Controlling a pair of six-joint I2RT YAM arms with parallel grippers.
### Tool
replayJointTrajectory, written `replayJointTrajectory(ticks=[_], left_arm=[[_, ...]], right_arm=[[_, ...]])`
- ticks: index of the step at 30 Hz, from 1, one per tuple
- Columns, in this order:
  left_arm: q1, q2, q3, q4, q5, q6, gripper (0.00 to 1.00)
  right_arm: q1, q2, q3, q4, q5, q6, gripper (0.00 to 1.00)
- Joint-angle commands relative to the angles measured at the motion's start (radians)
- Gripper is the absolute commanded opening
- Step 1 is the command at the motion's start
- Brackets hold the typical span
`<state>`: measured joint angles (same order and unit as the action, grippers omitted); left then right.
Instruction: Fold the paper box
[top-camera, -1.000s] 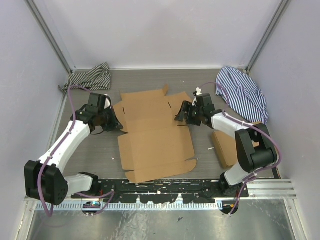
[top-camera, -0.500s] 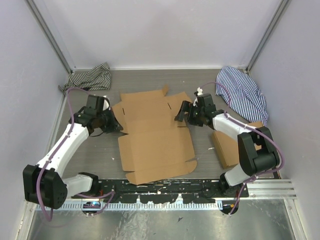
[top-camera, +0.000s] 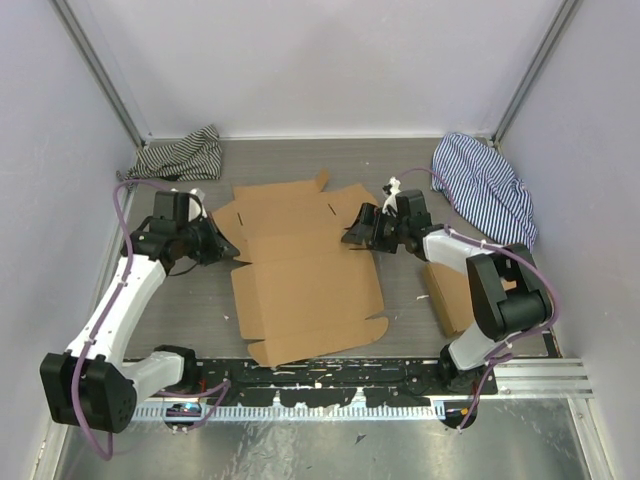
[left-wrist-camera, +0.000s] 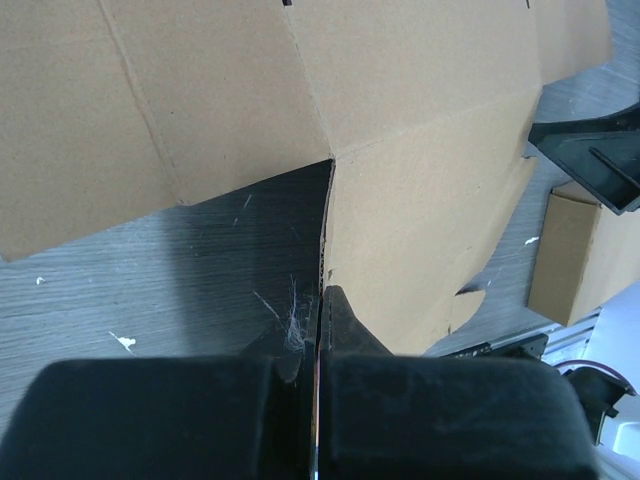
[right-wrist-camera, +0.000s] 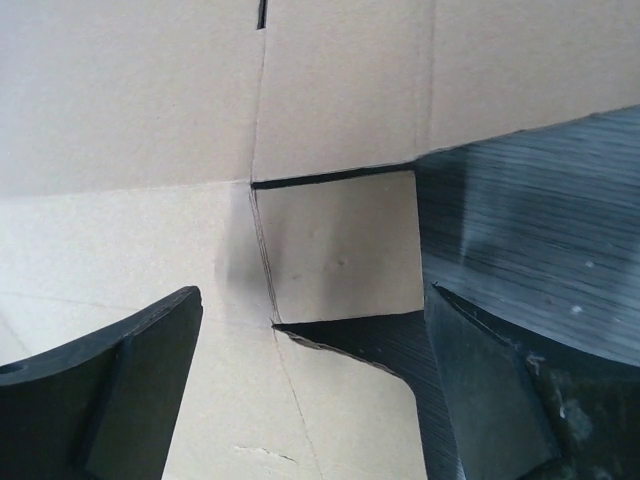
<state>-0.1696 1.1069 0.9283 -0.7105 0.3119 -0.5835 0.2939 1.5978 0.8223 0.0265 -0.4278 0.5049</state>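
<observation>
The paper box (top-camera: 300, 270) is a flat brown die-cut sheet lying in the middle of the table. My left gripper (top-camera: 222, 246) is at its left edge. In the left wrist view the jaws (left-wrist-camera: 322, 300) are shut on the thin edge of a side flap of the paper box (left-wrist-camera: 420, 200). At the sheet's right edge my right gripper (top-camera: 356, 236) stands open. Its fingers (right-wrist-camera: 130, 380) straddle a small side tab of the paper box (right-wrist-camera: 340, 250) without touching it.
A dark striped cloth (top-camera: 180, 155) lies at the back left and a blue striped cloth (top-camera: 487, 185) at the back right. A stack of flat cardboard (top-camera: 455, 295) sits under the right arm and shows in the left wrist view (left-wrist-camera: 565, 255).
My left arm has drawn back to the left, and the sheet has slid a little left with it. The right gripper's jaws have spread wider and followed slightly left.
</observation>
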Motion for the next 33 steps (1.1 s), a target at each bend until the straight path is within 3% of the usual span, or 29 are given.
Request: replayJointTrajectory(ticks=[1, 8, 16, 33], left_arm=[[0.021, -0.018, 0.008, 0.025, 0.064, 0.004, 0.00], [0.035, -0.008, -0.020, 0.043, 0.074, 0.005, 0.00], [0.038, 0.026, -0.052, 0.078, 0.076, 0.008, 0.00], [0.038, 0.116, -0.114, 0.150, 0.108, 0.008, 0.00]], right_arm=[[-0.017, 0.021, -0.023, 0.202, -0.174, 0.043, 0.96], [-0.021, 0.027, -0.038, 0.224, -0.169, 0.065, 0.88], [-0.031, -0.081, -0.058, 0.152, -0.045, 0.067, 0.79], [-0.030, -0.297, -0.057, 0.076, -0.064, 0.073, 0.78]])
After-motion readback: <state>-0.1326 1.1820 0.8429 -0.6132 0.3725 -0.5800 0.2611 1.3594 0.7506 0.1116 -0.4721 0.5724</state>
